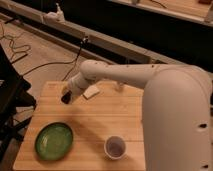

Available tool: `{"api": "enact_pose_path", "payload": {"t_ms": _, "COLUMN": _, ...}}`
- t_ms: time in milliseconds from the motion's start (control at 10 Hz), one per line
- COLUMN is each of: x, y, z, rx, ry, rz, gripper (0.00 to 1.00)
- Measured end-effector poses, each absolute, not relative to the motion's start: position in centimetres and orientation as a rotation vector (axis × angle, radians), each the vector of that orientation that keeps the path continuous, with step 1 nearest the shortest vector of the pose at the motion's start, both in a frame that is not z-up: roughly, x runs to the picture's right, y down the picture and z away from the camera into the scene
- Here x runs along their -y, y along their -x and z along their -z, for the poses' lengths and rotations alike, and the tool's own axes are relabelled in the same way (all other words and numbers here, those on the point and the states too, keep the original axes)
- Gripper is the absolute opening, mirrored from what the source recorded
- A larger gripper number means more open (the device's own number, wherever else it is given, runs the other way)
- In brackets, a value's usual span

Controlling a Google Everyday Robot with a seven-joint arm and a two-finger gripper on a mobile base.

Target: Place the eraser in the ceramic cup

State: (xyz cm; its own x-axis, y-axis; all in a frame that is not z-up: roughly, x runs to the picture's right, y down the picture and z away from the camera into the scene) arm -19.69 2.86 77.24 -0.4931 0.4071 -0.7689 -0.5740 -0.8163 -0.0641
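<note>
Camera view: gripper (66,97) at the far-left part of the table (102,120), well above the wood, reached out at the end of the arm (117,75). Jaws drawn narrow. A small dark shape sits at their tip, and I take it for the gripper's own fingers; no black block shows on the table. The gripper is clear of the wood, not touching.

Pale block (91,92) lies just beside the gripper, on its right in the view, apart from the jaws. Likely the target.

Cup (115,147) stands upright near the front edge, well apart from the gripper, mouth open and unobstructed. Plate (54,141) sits to the cup's left in the view, more or less below the gripper.

Step in hand, by my reading: pick not yet done, carry to the cup not yet begun.

Next move calls for:
- grasp the eraser and lift enough to clear the table and the cup's rim;
- travel toward the front and rightward in the view, passing the plate;
- stop centred over the cup's mouth, eraser turned end-down if possible, since the opening is small;
- only then let the jaws part.

Risk: an off-centre release lands the eraser on the rim or tips the cup.
</note>
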Motion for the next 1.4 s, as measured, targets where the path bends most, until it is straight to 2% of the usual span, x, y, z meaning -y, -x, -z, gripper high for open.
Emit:
{"api": "enact_pose_path", "payload": {"t_ms": 300, "x": -2.9, "y": 19.7, "z": -77.3, "rx": -0.271, "ry": 1.107, "rz": -2.293, "gripper": 0.0}}
{"api": "enact_pose_path", "payload": {"t_ms": 900, "x": -3.4, "y": 14.9, "z": -75.8, "rx": -0.342, "ry": 0.965, "rz": -2.316, "gripper": 0.0}}
{"api": "enact_pose_path", "payload": {"t_ms": 1400, "x": -4.2, "y": 10.4, "z": -72.9, "rx": -0.27, "ry": 1.017, "rz": -2.391, "gripper": 0.0}}
